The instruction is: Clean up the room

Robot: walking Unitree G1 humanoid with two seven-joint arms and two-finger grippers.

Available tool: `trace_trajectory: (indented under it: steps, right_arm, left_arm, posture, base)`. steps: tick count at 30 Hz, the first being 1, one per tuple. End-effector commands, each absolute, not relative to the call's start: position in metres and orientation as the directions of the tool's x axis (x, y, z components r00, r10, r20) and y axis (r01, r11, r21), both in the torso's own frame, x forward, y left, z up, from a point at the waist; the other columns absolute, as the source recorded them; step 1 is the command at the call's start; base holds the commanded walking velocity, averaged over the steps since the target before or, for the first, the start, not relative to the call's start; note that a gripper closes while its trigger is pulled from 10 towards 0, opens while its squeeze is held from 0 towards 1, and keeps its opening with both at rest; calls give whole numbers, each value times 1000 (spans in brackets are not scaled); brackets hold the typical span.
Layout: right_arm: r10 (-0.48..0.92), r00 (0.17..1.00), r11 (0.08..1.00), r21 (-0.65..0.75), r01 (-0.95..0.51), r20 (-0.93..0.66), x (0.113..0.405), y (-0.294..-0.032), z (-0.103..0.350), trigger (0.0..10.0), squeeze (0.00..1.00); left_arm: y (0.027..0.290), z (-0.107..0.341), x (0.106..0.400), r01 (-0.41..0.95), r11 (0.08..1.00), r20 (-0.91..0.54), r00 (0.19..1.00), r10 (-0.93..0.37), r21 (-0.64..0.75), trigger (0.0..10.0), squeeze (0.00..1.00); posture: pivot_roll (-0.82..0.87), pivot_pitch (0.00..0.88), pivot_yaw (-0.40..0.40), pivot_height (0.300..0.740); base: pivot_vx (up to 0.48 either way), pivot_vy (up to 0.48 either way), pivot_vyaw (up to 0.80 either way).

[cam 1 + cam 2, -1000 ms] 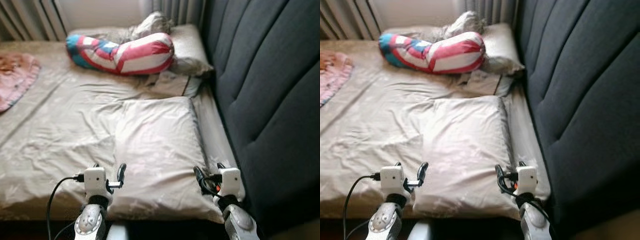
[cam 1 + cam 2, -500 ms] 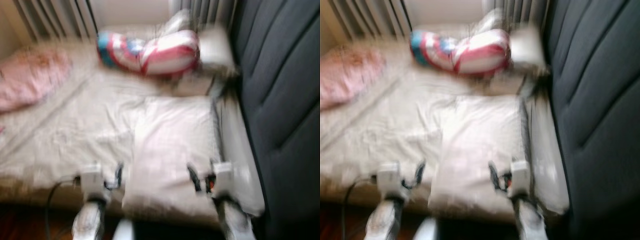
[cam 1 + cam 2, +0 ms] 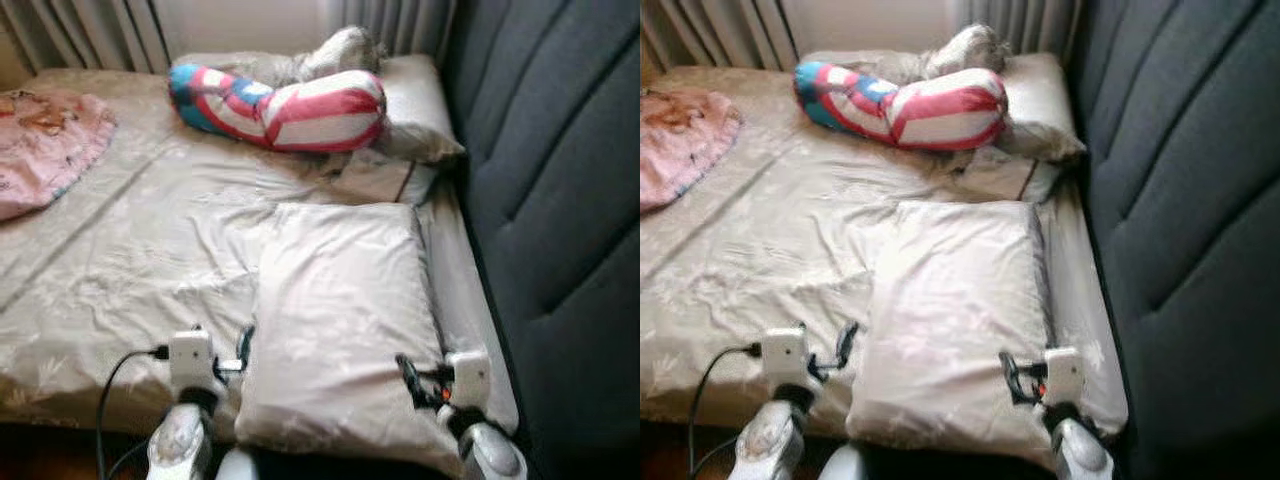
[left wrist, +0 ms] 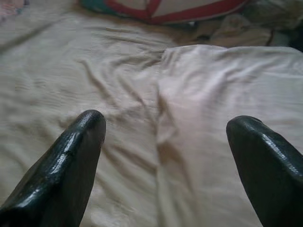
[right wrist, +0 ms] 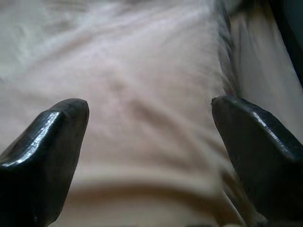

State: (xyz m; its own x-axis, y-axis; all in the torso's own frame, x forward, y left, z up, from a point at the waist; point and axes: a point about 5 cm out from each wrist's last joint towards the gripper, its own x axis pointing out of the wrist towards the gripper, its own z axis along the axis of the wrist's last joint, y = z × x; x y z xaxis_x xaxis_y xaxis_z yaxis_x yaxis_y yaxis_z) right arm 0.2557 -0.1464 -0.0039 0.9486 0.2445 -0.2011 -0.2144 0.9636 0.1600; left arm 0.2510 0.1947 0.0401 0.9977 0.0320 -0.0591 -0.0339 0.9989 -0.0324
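A bed (image 3: 120,250) covered by a wrinkled beige sheet is seen from its near edge, with a dark padded headboard (image 3: 550,180) along the right; a pale pillow (image 3: 340,320) lies near the right side, its long axis running away from the robot; beyond it a red, white and blue bolster (image 3: 285,105) lies crosswise against a second pillow (image 3: 415,100); a pink blanket (image 3: 45,145) is bunched at far left; the left gripper (image 4: 163,137) is spread wide and empty over the pillow's left edge; the right gripper (image 5: 149,123) is likewise wide and empty over its near right corner.
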Motion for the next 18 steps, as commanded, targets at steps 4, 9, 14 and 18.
trace_trajectory:
  steps: [4, 9, 14, 18]
  right_arm:
    - [219, 954, 972, 137, -194, -204, 257, -152, -2, 10000, 0]
    - [211, 960, 974, 122, -191, -185, 262, -151, 4, 10000, 0]
    - [184, 962, 980, 108, -165, -201, 277, -156, 12, 10000, 0]
    - [192, 953, 981, 78, -178, -235, 286, -154, 14, 10000, 0]
  left_arm:
    - [183, 40, 252, 8, 998, -59, 998, -11, -57, 10000, 0]
    - [181, 41, 257, 45, 998, -75, 996, -48, -42, 10000, 0]
    - [179, 40, 270, 81, 995, -122, 989, -86, -52, 10000, 0]
    - [175, 39, 279, 126, 990, -150, 979, -135, -70, 10000, 0]
  posture:
    - [-135, 91, -38, 660]
    - [-134, 95, -38, 660]
    - [-134, 106, -41, 660]
    - [-135, 111, -40, 660]
  base:
    - [277, 0, 0]
    - [49, 0, 0]
    - [0, 0, 0]
    - [0, 0, 0]
